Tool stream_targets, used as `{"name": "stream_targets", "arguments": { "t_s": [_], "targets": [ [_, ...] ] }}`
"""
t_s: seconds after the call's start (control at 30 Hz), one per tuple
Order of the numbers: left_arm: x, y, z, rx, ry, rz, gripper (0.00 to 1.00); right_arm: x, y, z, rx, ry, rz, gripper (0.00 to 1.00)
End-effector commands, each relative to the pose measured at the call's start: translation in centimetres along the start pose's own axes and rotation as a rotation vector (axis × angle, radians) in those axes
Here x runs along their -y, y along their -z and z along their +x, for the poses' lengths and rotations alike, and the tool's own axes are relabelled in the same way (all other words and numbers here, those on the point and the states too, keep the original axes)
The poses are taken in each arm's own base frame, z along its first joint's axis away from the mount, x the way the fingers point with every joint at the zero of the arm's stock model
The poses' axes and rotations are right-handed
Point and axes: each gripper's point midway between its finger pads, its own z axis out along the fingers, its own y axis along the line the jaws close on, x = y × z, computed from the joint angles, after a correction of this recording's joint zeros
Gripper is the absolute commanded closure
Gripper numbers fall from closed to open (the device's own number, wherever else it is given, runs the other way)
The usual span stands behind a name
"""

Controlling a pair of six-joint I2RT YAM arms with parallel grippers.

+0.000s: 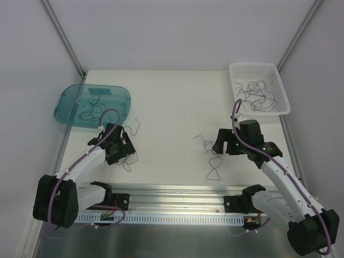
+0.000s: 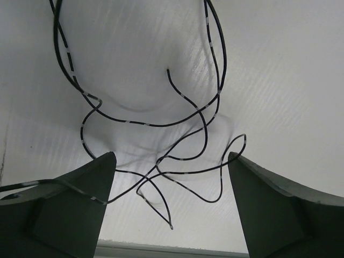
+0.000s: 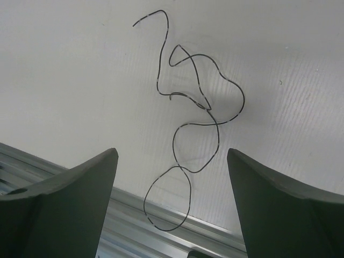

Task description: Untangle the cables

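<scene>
Your left fingers [image 2: 70, 209] stand wide apart, empty, over a knot of thin dark curly wires [image 2: 161, 126] on the white bench [image 2: 279, 80]; go for a free end, not a crossing. Your right fingers [image 3: 279, 209], equally spread and empty, hang above one loose wire [image 3: 217, 134] by the front metal rail [image 3: 129, 226]. More wires sit in the translucent teal tray [image 1: 121, 92], close by your left gripper, and the white lattice basket [image 1: 284, 102], well clear.

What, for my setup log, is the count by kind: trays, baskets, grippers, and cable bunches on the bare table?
Tray: 1
Basket: 1
Grippers: 2, left and right
Cable bunches on bare table: 2, one by the left gripper, one by the right
Total: 6
</scene>
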Motion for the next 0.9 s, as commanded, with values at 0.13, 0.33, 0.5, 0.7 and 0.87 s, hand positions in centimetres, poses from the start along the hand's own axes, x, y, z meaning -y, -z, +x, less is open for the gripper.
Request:
{"name": "stream_targets", "arguments": {
  "t_s": [0.13, 0.33, 0.5, 0.7, 0.87],
  "targets": [
    [0.8, -1.7, 0.1, -0.021, -0.007, -0.042, 0.32, -0.8, 1.6, -1.0, 0.063, 0.029, -0.025, 0.13],
    [1.1, -2.1, 0.3, -0.022, -0.047, -0.062, 0.85, -1.1, 1.1, -0.4, 0.051, 0.027, -0.048, 0.13],
    [3.2, -0.9, 0.0, 0.013, -0.128, 0.005, 1.0, -1.0, 0.8, -0.1, 0.044, 0.026, -0.051, 0.13],
    [9.1, 4.7, -2.0, 0.118, -0.259, 0.238, 1.0, -1.0, 1.2, 0.1, 0.045, 0.033, -0.05, 0.13],
    [13.6, 13.4, -6.0, 0.252, -0.313, 0.449, 1.0, -0.6, 1.8, 0.1, 0.067, 0.036, -0.03, 0.13]
  ]
}}
